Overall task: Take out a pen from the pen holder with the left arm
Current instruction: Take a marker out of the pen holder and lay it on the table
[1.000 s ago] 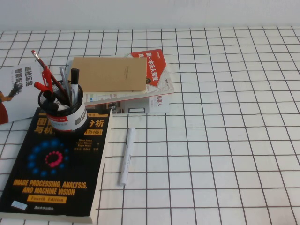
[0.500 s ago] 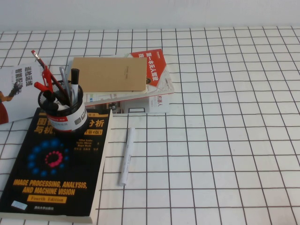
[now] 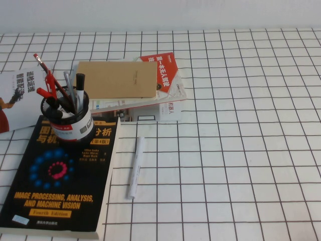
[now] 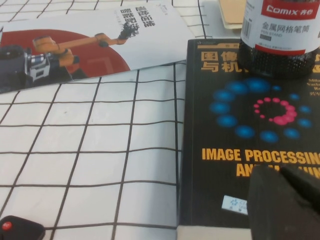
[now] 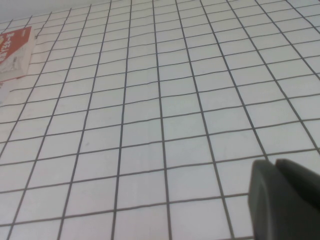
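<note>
Holder (image 3: 68, 120) stands upright on the far end of a black book (image 3: 60, 186) at the left side of the desk (image 3: 241, 150); mesh body, white-and-red label band. Contents: red pencil (image 3: 40, 61) leaning to the left, black marker (image 3: 79, 85) near upright, plus grey and red-handled items too crowded to tell apart. White pen (image 3: 136, 167) lies flat on the desk just beside the book's right edge, outside the holder, long axis running roughly near-to-far, touching neither book nor holder. Behind the holder: brown notebook (image 3: 118, 79) on top of a stack of books (image 3: 163, 93). Magazine (image 3: 17, 98) lies to the left of the holder, partly off frame. Left claw (image 4: 280, 175) is seen only from its wrist camera: closed, fingers pressed together, nothing between them, low over the near end of the book with the holder well ahead of it. The same view shows the holder's base resting on the cover and the magazine on the desk beside the book. Right claw (image 5: 276, 170) is likewise seen only from its own wrist camera: fingers together, empty, above bare grid cloth on the right side of the desk, well apart from the holder and pen.
</note>
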Robot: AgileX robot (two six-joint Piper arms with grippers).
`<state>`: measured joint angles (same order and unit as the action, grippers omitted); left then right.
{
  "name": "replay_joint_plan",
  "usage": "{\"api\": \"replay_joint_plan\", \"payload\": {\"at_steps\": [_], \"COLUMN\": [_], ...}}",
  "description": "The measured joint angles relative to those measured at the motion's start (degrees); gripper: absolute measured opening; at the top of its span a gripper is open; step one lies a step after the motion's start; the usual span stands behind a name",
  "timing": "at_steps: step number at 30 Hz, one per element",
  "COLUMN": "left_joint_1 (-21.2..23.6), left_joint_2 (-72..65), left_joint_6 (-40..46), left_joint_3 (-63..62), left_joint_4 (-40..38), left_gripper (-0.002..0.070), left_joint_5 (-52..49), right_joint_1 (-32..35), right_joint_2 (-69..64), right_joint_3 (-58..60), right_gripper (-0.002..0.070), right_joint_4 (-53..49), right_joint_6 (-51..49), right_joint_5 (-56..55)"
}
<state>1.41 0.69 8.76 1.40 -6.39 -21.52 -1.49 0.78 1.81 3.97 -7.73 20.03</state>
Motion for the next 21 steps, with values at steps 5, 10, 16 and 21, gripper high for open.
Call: {"api": "replay_joint_plan", "payload": {"at_steps": [5, 10, 16, 21], "left_joint_1": [0.0, 0.0, 0.0, 0.0], "left_joint_2": [0.0, 0.0, 0.0, 0.0], "left_joint_6": [-6.96, -18.07, -11.41, -7.9], "left_joint_3": [0.06, 0.06, 0.06, 0.06], "left_joint_4": [-12.78, -37.63, -43.17, -44.57], "left_gripper": [-0.0002, -0.0002, -0.0002, -0.0002], "left_joint_5": [6.25, 18.04, 24.92, 24.94], "right_joint_1": [0.0, 0.0, 0.0, 0.0], "right_joint_2": [0.0, 0.0, 0.0, 0.0], "right_joint_3": [0.0, 0.0, 0.0, 0.0], "right_gripper": [-0.0017, -0.0017, -0.0017, -0.0017], "right_joint_4": [0.0, 0.0, 0.0, 0.0], "right_joint_6": [0.0, 0.0, 0.0, 0.0], "right_joint_5": [0.0, 0.0, 0.0, 0.0]}}
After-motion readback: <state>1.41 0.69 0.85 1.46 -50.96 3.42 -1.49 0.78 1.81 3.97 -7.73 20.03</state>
